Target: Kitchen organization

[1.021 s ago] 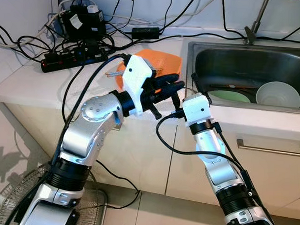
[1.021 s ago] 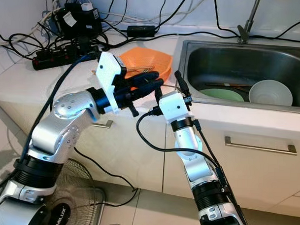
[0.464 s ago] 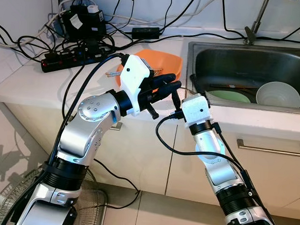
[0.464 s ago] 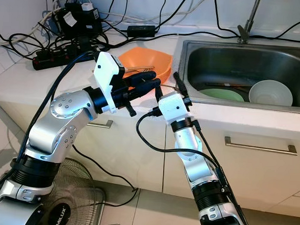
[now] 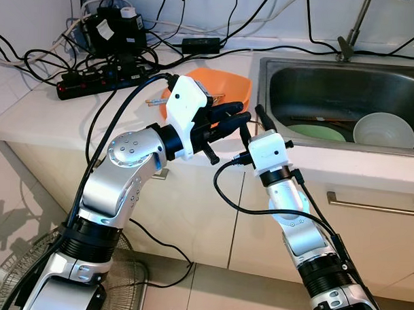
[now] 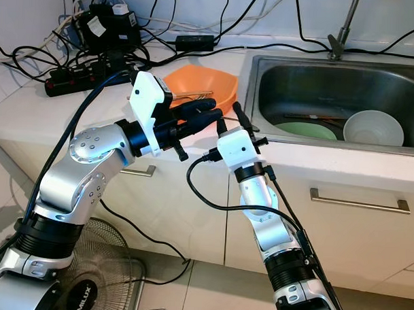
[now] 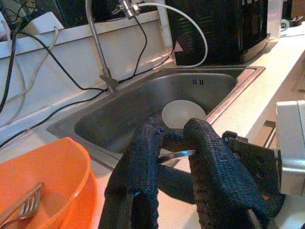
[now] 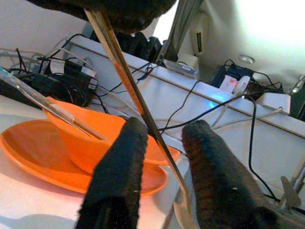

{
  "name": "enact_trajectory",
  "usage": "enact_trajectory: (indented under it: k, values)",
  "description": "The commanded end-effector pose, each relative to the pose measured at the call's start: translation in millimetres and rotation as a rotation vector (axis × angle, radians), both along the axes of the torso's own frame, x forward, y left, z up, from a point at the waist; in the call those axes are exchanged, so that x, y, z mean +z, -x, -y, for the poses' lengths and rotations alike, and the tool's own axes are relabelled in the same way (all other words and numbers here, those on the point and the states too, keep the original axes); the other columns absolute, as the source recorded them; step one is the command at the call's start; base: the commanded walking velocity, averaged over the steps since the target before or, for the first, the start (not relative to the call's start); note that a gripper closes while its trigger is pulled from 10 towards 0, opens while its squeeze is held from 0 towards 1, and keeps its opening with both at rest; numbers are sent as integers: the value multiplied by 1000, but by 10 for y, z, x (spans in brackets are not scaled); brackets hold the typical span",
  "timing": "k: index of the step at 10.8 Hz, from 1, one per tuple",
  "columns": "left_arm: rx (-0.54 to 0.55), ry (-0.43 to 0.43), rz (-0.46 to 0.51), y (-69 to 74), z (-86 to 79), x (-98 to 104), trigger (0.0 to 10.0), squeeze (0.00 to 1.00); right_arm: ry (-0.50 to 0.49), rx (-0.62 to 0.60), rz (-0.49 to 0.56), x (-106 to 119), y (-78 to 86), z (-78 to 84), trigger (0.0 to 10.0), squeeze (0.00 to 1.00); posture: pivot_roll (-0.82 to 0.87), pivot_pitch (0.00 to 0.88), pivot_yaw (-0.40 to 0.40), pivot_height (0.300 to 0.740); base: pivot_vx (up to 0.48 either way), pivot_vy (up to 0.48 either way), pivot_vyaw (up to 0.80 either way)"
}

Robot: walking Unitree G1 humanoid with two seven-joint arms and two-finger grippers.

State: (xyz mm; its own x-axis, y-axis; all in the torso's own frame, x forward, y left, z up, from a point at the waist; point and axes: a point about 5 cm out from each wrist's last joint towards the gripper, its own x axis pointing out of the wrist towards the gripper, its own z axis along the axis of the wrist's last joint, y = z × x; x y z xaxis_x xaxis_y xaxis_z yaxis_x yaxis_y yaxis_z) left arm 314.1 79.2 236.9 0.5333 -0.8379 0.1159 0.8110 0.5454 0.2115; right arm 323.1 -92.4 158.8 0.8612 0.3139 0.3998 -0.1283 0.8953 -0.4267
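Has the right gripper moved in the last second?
Yes. The right gripper has tipped slightly, its fingers now a little further left.

Over the last second the left gripper (image 5: 230,120) has drawn back very slightly toward the robot's left, at about the same height. In the last half second it has scarcely shifted. The right gripper (image 5: 251,124) has tipped and moved a little to the robot's left, its fingers (image 5: 259,114) now closer to the left gripper's fingertips (image 5: 239,118) above the surface (image 5: 45,115) edge.
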Motion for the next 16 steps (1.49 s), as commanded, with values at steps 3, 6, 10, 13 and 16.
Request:
enact_trajectory:
  k: [3,6,10,13,16]
  values:
    - [-16,-6,45,27,6,111,10000,0,23,10,-9,-22,-6,-20,0,0,83,0,66,740,0,0,0]
    - [-8,-11,56,21,-2,125,10000,24,29,12,-10,-30,-4,-20,0,0,85,0,64,740,0,0,0]
    - [4,3,56,10,0,122,10000,1000,31,10,-6,-28,-3,-22,0,0,83,0,64,740,0,0,0]
    - [49,74,87,-18,-29,220,10000,1000,27,3,1,-6,-15,-13,0,0,83,0,64,740,0,0,0]
    - [138,262,79,-33,-97,272,10000,0,-42,-78,18,102,-85,162,0,0,77,0,67,740,0,0,0]
